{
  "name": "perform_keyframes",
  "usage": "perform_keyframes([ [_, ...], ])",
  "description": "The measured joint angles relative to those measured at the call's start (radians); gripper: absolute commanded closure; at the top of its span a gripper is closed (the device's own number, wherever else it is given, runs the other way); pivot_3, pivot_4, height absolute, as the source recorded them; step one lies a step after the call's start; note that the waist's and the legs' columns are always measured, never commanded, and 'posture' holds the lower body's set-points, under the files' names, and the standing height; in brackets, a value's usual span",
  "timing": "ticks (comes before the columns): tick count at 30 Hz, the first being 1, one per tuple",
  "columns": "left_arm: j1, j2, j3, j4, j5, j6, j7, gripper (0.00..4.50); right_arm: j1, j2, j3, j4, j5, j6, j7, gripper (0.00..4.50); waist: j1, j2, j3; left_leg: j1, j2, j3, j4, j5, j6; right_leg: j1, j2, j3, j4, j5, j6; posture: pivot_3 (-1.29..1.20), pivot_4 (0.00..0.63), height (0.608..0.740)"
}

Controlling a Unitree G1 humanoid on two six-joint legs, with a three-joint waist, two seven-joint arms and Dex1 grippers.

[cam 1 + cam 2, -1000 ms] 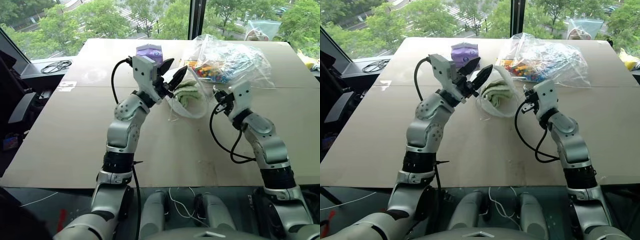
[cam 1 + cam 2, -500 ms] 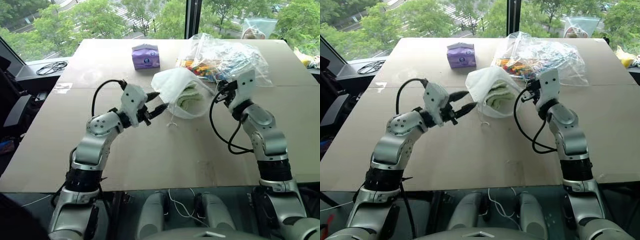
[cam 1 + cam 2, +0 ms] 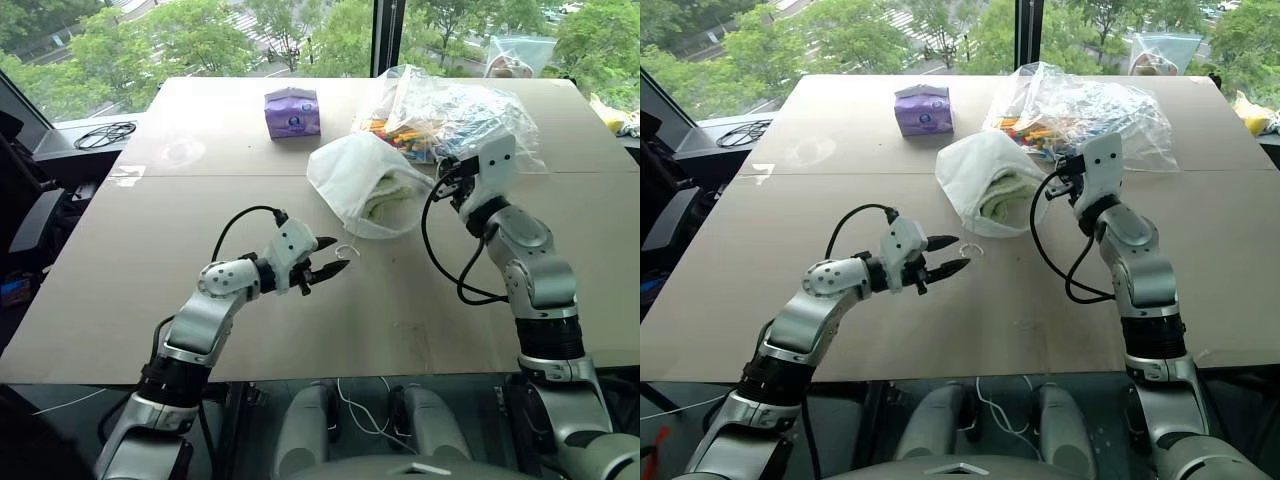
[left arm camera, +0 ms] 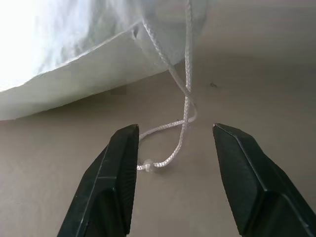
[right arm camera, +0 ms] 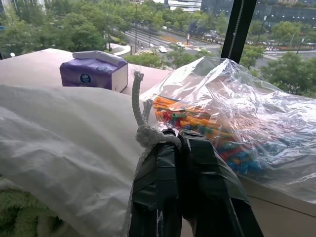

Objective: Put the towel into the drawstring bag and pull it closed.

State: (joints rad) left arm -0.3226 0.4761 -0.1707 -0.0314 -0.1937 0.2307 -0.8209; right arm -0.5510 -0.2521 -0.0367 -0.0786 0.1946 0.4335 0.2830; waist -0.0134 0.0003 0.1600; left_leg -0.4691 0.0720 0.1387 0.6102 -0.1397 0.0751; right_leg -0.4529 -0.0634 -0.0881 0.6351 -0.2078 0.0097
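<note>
On table [image 3: 150, 290], left fingers [image 4: 123, 163] gape around loose cord [image 4: 170, 131], right fingers [image 5: 192, 163] pinch another; next, close and pull.

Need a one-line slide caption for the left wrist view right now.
Open left gripper poised over the loose drawstring loop on the table, just below the drawstring bag.

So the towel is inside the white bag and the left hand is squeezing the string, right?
Not quite. The towel is inside the drawstring bag, but the left hand isn't squeezing the string. The left wrist view shows its two fingers open, with the string's loop lying on the table between them. The right hand is the one shut on a string.
</note>
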Motion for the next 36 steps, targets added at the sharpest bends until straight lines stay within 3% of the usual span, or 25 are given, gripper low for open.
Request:
perform_keyframes([
  [9,-0.102,-0.158,-0.032,0.170,0.054,-0.090,0.083,2.09,0.000,0.003,0.001,-0.021,0.000,0.019,-0.008,4.50,-0.001,0.000,0.000,0.000,0.000,0.001,0.001,0.000,0.000,0.000,0.001,0.000,0.000,0.000,0.000,0.00,0.150,0.738],
  [10,-0.105,-0.165,-0.028,0.182,0.054,-0.097,0.092,2.31,0.000,0.003,0.001,-0.022,0.000,0.021,-0.008,4.50,-0.002,0.000,0.000,0.000,0.000,0.001,0.001,0.000,0.000,0.000,0.002,0.000,0.001,0.000,0.000,0.00,0.150,0.738],
  [12,-0.105,-0.167,-0.021,0.197,0.054,-0.111,0.101,3.27,0.000,0.003,0.001,-0.023,0.000,0.022,-0.009,4.50,-0.001,0.000,0.000,0.000,0.000,0.001,0.002,0.000,0.000,0.000,0.002,0.000,0.001,0.000,0.000,0.00,0.150,0.738],
  [14,-0.102,-0.166,-0.007,0.201,0.053,-0.116,0.105,3.74,0.000,0.003,0.001,-0.026,0.000,0.022,-0.009,4.50,0.000,0.000,0.000,0.000,0.000,0.001,0.002,0.000,0.000,0.000,0.002,0.000,0.002,0.000,0.000,0.00,0.150,0.738],
  [16,-0.089,-0.157,0.015,0.199,0.053,-0.132,0.112,4.49,0.000,0.002,0.001,-0.027,-0.003,0.022,-0.009,4.50,0.000,0.000,0.000,0.000,0.000,0.001,0.003,0.000,0.000,0.001,0.002,0.000,0.002,0.000,0.000,0.00,0.150,0.738],
  [21,-0.081,-0.150,0.032,0.197,0.073,-0.150,0.158,4.49,0.000,-0.009,0.004,-0.024,-0.037,0.005,-0.020,4.50,0.001,0.000,0.000,0.000,0.000,0.000,0.003,0.000,0.000,0.001,0.001,0.000,0.002,0.000,0.000,0.00,0.150,0.738],
  [25,-0.090,-0.148,0.096,0.117,0.085,-0.234,0.229,4.49,-0.042,-0.044,0.010,0.045,-0.158,-0.096,-0.117,4.50,0.000,0.000,0.000,0.000,0.000,0.001,0.003,0.000,0.000,0.000,0.001,0.000,0.002,0.000,0.000,0.00,0.150,0.738],
  [31,-0.297,-0.130,0.216,0.106,0.227,-0.360,0.500,4.49,-0.200,-0.070,-0.021,0.085,-0.268,-0.252,-0.255,4.50,0.002,-0.001,0.000,0.000,0.000,0.001,0.003,0.000,0.000,0.001,0.003,-0.001,0.003,0.000,0.001,0.00,0.150,0.738],
  [36,-0.362,-0.117,0.283,0.176,0.260,-0.368,0.633,4.49,-0.203,-0.078,-0.028,0.149,-0.307,-0.288,-0.315,4.50,0.001,-0.001,0.000,0.002,-0.001,0.006,0.004,0.001,0.001,0.003,0.007,-0.001,0.003,0.001,0.007,0.00,0.150,0.738],
])
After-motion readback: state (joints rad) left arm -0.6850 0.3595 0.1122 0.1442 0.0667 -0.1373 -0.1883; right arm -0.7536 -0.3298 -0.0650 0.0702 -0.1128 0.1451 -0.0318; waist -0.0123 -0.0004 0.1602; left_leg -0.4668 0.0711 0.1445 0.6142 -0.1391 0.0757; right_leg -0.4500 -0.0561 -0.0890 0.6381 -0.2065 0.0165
